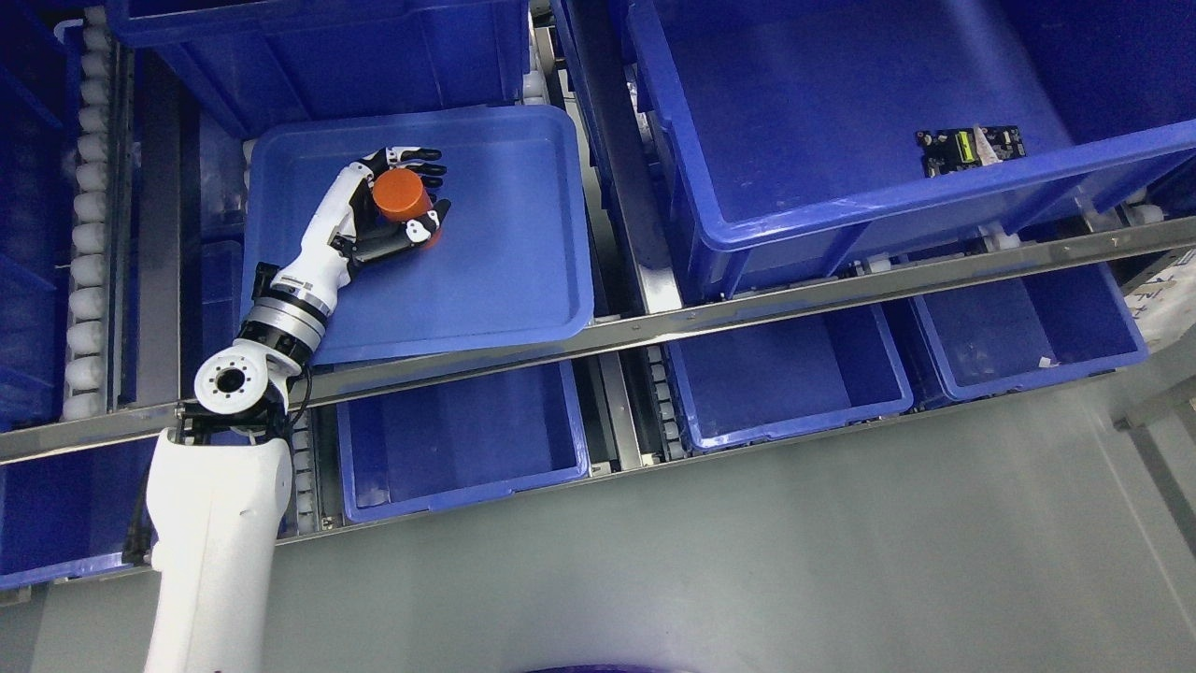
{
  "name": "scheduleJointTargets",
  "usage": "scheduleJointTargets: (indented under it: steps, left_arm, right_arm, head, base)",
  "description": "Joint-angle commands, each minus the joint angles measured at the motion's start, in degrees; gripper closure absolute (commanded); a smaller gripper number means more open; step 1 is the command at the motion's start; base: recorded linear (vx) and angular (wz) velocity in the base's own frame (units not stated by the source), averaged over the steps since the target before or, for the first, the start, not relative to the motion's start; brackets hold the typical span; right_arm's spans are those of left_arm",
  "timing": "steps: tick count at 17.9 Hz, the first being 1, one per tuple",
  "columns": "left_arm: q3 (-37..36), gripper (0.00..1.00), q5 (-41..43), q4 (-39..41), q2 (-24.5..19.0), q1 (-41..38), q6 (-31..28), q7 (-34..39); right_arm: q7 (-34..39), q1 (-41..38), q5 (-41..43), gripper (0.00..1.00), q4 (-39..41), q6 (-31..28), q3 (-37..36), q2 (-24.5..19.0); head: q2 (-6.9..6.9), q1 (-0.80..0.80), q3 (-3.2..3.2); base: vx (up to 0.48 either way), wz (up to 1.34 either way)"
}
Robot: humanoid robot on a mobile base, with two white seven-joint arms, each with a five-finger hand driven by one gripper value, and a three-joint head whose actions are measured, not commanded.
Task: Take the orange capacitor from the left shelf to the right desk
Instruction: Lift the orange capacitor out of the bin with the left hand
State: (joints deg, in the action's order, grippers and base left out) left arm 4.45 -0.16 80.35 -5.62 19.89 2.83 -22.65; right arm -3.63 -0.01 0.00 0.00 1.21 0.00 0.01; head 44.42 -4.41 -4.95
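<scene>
**Left hand wrapped around the orange capacitor on the shelf tray**

Nearest to us is our white left forearm (217, 551), rising from the bottom edge at the left and crossing the shelf's front metal rail (654, 327). At the far left edge of the shelf we see a column of white rollers (89, 215). Just right of them, our left hand (400, 207) reaches over the shallow blue tray (505, 280) and grips the orange capacitor (402, 194), fingers curled round its sides, near the tray's middle. We cannot tell whether the capacitor touches the tray floor. Below the rail, lower blue bins (467, 449) stand in a row. Further right, a large deep blue bin (841, 121) holds a small circuit board (970, 150) toward its right side.
</scene>
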Motion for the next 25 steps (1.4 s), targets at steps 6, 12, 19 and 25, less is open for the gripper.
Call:
scheduleJointTargets:
  steps: [6,12,19,25]
  left_arm:
    - [8.6,1.00,-1.9,-3.5,4.6,-0.3,7.8,-1.9]
    - [8.2,0.99,-8.7,8.4,4.6,-0.5,9.7,0.4]
    - [8.5,0.97,-11.4,12.8,4.6,-5.5,22.8,14.0]
    - [1.6,0.92,-11.5,15.6,4.6,-16.7,35.0,14.0]
  right_arm:
    - [0.0,-1.1,-0.2,0.00,1.0,0.0,-1.0,1.0]
    - [0.0,-1.1,-0.2,0.00,1.0,0.0,-1.0,1.0]
    - [0.0,-1.1,-0.2,0.00,1.0,0.0,-1.0,1.0]
    - [0.0,-1.1,-0.2,0.00,1.0,0.0,-1.0,1.0]
  head:
    - [0.00,0.00,0.00]
    - [0.00,0.00,0.00]
    - [0.00,0.00,0.00]
    - [0.00,0.00,0.00]
  base:
    - [0.000,0.00]
    - [0.000,0.00]
    - [0.000,0.00]
    - [0.000,0.00]
